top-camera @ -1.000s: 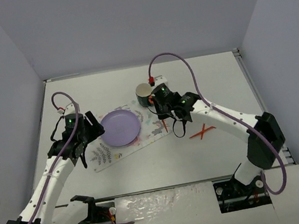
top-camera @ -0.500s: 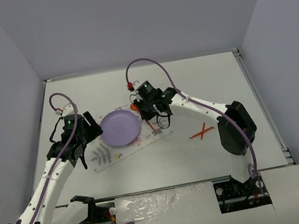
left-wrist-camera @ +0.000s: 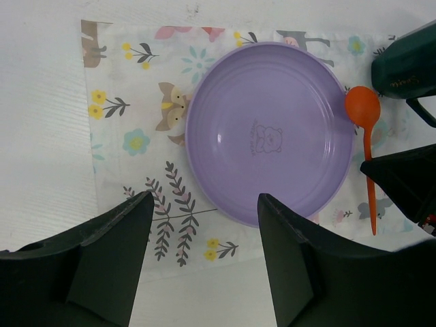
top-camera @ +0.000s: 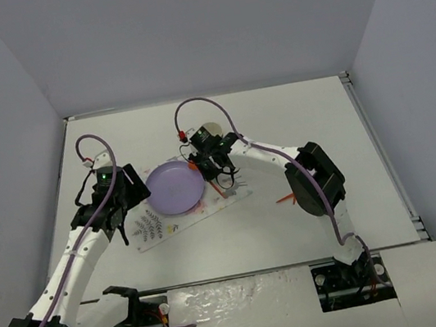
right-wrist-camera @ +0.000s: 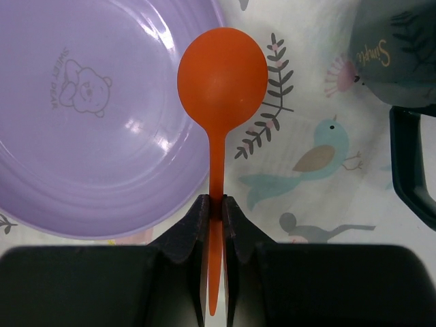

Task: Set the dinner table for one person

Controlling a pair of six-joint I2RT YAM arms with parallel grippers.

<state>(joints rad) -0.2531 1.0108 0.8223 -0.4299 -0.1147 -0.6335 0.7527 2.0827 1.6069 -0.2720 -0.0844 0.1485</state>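
Swinging in from the right, the right gripper (right-wrist-camera: pixel 216 201) has carried its load leftward across the mat, from in front of the mug (right-wrist-camera: pixel 395 48) to the right rim of the purple plate (right-wrist-camera: pixel 82 136), and its arm has folded up sharply behind it. Its jaws are pinched almost shut on the thin handle of an orange spoon (right-wrist-camera: pixel 221 75), held low on the stem with the bowl pointing away from the wrist. From the wrist the bowl seems to overlap the plate's edge. From the other arm's camera the spoon runs just beside the plate, in the strip of placemat (right-wrist-camera: pixel 306 170) between plate and mug. Whether it already touches the mat I cannot tell.

The left gripper (left-wrist-camera: pixel 204 201) has not budged: it hangs over the near left part of the mat, jaws well apart, nothing in them.

Beneath it all the dinner table (top-camera: pixel 293 110) spreads white to the walls, with the mat left of centre, closer to the left edge than the right. I'd say the spoon is about to be laid down right of the plate. Another orange piece (top-camera: pixel 284 199) lies on the bare tabletop further right, partly hidden by the arm, so more cutlery looks left to bring over.
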